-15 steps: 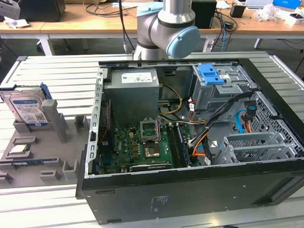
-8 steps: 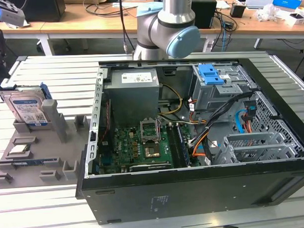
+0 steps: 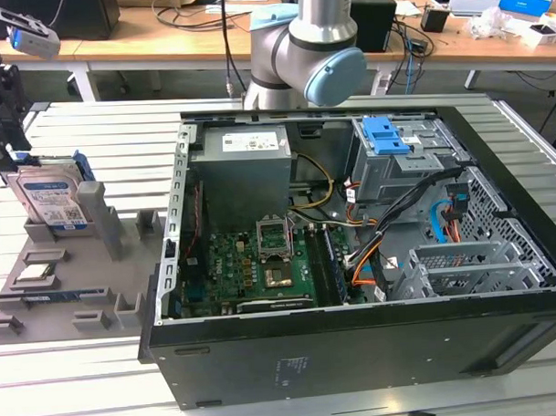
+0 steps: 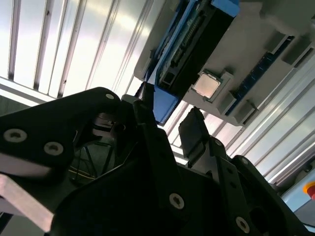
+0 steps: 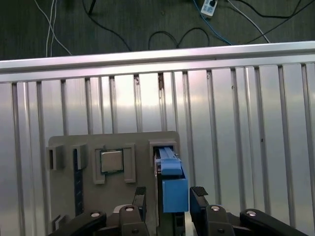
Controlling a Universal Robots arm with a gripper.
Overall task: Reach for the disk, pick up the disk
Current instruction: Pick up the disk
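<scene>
**A:** Where is the disk?

**B:** The disk [image 3: 49, 199] stands on edge in a slot of the grey fixture [image 3: 88, 274]. In the exterior view the fixture lies on the slatted tabletop [image 3: 93, 132], at 9 o'clock of the open computer case [image 3: 356, 351]. The white-and-blue label faces the camera there.

**A:** And the tool?

**B:** The tool [image 3: 9, 135] hangs just above the disk's upper edge, at about 11 o'clock of the disk in the exterior view. The arm [image 3: 300, 52] rises at 12 o'clock of the case.

**A:** Is it gripping anything?

**B:** No. In the first wrist view its 2 fingers [image 5: 198, 196] stand apart, 1 on each side of the blue bracket [image 5: 173, 189] along the disk's edge. 1 finger is just beside the bracket, and I cannot tell whether it touches. The other finger leaves a clear gap.

**A:** Does the second wrist view agree?

**B:** Yes. There the 2 fingertips flank the bracket's end, and the disk's dark connector edge runs away from them.

**A:** Anything else on the fixture?

**B:** A processor chip [image 5: 111, 161] sits in a square pocket near the disk's slot, apart from the tool.
</scene>
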